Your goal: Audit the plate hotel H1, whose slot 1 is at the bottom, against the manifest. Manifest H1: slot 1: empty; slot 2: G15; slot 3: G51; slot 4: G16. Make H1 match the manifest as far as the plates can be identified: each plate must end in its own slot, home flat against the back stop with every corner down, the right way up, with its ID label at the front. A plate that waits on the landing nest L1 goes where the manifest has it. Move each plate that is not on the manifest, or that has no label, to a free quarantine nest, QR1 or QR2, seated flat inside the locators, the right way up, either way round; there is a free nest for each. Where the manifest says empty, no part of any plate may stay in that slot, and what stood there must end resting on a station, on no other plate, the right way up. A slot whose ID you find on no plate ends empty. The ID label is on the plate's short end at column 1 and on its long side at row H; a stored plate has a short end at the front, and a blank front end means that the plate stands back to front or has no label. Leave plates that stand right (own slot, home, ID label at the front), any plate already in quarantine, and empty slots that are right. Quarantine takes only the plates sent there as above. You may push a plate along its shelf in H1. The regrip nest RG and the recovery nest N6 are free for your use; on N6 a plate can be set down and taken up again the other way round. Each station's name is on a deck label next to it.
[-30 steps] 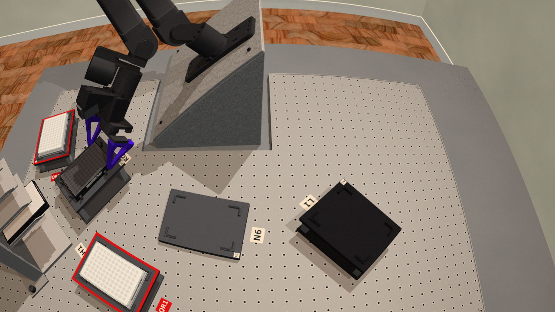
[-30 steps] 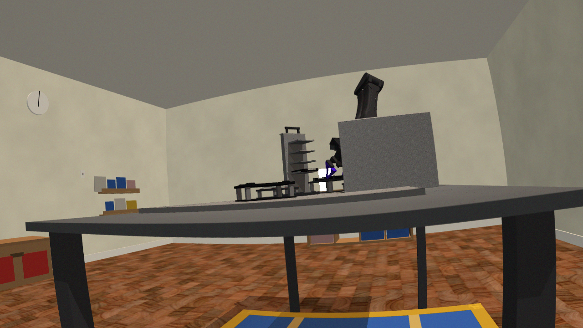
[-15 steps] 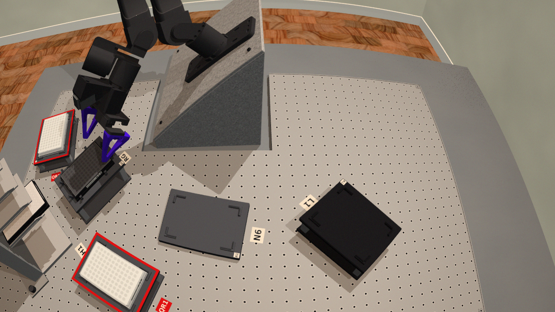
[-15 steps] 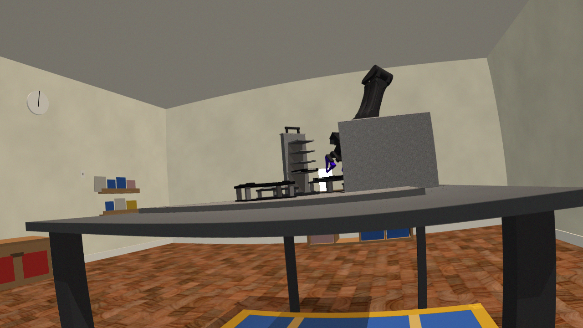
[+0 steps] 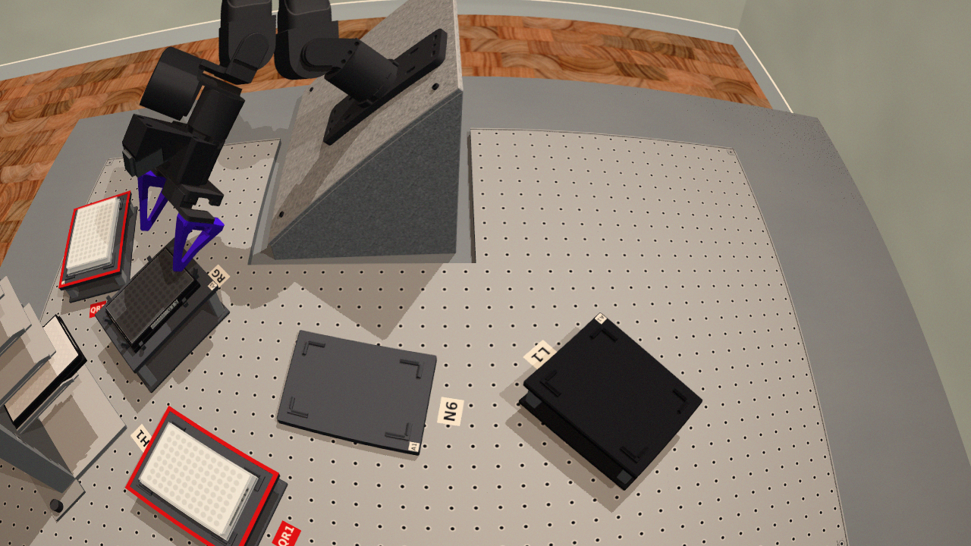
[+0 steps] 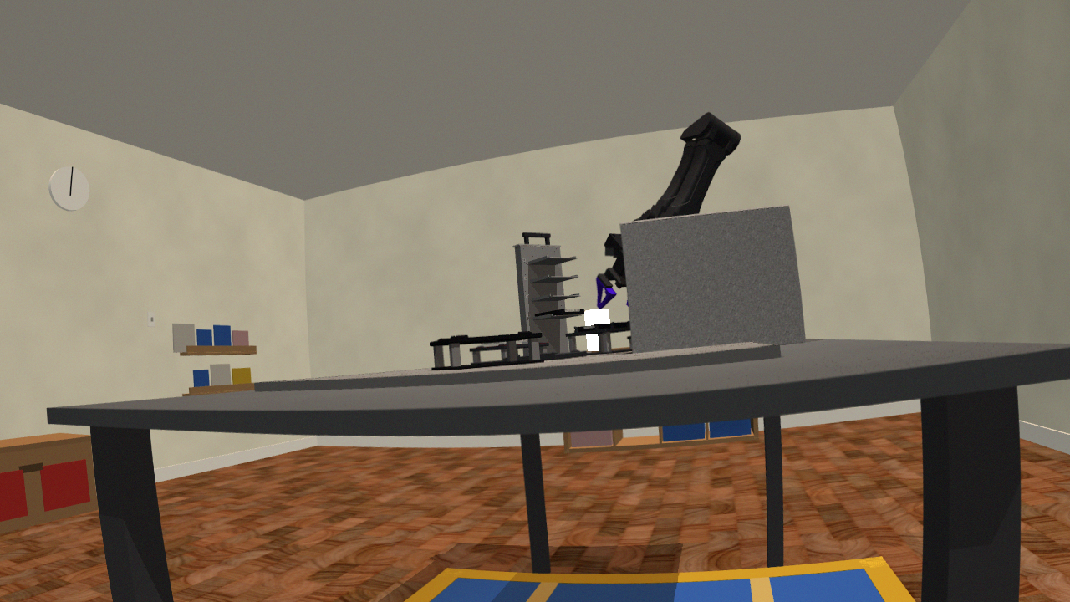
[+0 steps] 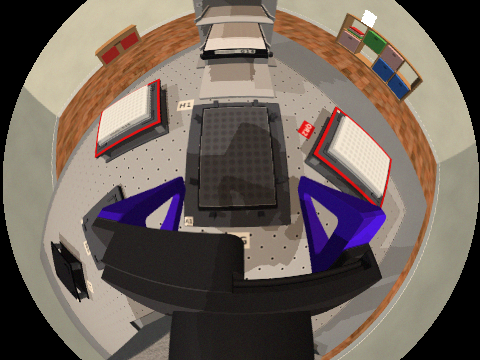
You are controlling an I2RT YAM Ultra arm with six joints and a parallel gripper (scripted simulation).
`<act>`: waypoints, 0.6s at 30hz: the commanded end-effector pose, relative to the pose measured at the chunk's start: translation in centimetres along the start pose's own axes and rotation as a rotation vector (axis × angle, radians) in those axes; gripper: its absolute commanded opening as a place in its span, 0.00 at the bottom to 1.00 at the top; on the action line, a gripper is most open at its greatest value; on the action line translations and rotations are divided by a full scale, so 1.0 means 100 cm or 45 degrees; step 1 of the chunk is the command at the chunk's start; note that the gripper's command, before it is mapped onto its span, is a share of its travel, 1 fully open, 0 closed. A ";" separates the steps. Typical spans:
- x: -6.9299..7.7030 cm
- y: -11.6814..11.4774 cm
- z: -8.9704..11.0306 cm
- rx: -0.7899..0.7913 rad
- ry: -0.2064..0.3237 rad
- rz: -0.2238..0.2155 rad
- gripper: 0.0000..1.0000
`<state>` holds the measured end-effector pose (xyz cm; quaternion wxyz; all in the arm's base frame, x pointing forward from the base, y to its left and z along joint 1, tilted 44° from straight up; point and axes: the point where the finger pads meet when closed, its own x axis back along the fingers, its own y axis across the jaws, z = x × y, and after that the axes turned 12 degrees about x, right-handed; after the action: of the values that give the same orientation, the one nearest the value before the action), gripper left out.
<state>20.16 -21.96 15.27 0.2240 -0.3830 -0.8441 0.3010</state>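
Note:
A dark plate [image 5: 150, 299] lies flat on the regrip nest RG [image 5: 168, 321], also in the wrist view [image 7: 238, 163]. My gripper [image 5: 174, 221] is open and empty, above the plate's near end, with its blue fingers apart on either side [image 7: 243, 220]. The hotel H1 [image 5: 33, 380] stands at the left edge; a white plate with a dark frame [image 5: 45, 366] sits on a low shelf and shows in the wrist view [image 7: 234, 43]. White plates lie in both red quarantine nests, QR1 [image 5: 196, 476] and QR2 [image 5: 93, 233].
The recovery nest N6 [image 5: 356, 388] and the black landing nest L1 [image 5: 611, 396] hold no plate. The grey wedge arm mount [image 5: 380, 149] stands right of my gripper.

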 end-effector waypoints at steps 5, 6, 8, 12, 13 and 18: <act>0.008 0.003 -0.001 0.005 0.035 -0.028 1.00; 0.009 0.003 -0.002 0.005 0.035 -0.027 1.00; 0.012 0.003 -0.004 0.005 0.035 -0.027 1.00; 0.017 0.002 -0.008 0.005 0.035 -0.028 1.00; 0.018 0.001 -0.010 0.005 0.035 -0.028 1.00; 0.022 0.001 -0.013 0.005 0.035 -0.028 1.00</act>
<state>19.84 -19.99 16.74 0.2283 -0.3797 -0.8454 0.2982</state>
